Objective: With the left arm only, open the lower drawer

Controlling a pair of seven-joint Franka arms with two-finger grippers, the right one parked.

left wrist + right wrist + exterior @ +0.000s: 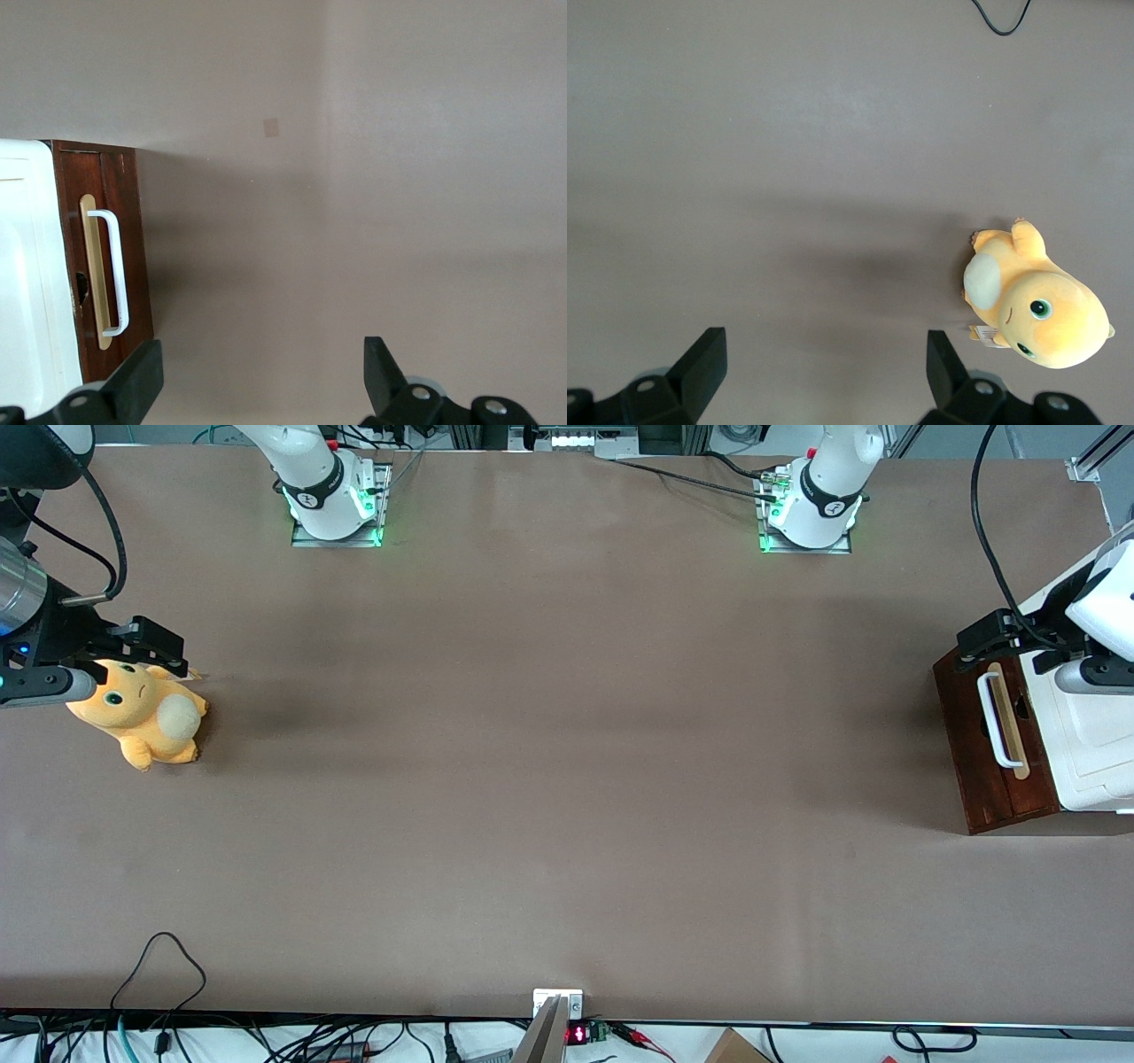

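The brown table (532, 779) carries a white cabinet (1094, 753) at the working arm's end, its lower drawer (992, 748) closed. The left arm (1094, 602) holds its gripper (261, 376), fingers spread wide, above the white bar handle (115, 270), touching nothing. A yellow plush toy (142, 713) lies toward the parked arm's end

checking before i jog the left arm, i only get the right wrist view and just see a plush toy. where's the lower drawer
observer: The lower drawer sits at the working arm's end of the table, under a white cabinet top, and it looks shut.
operator: where's the gripper
observer: The gripper hovers above the end of the drawer front that is farther from the front camera.
operator: is it open, is it on the handle
observer: It is open, and the white handle is not between its fingers.
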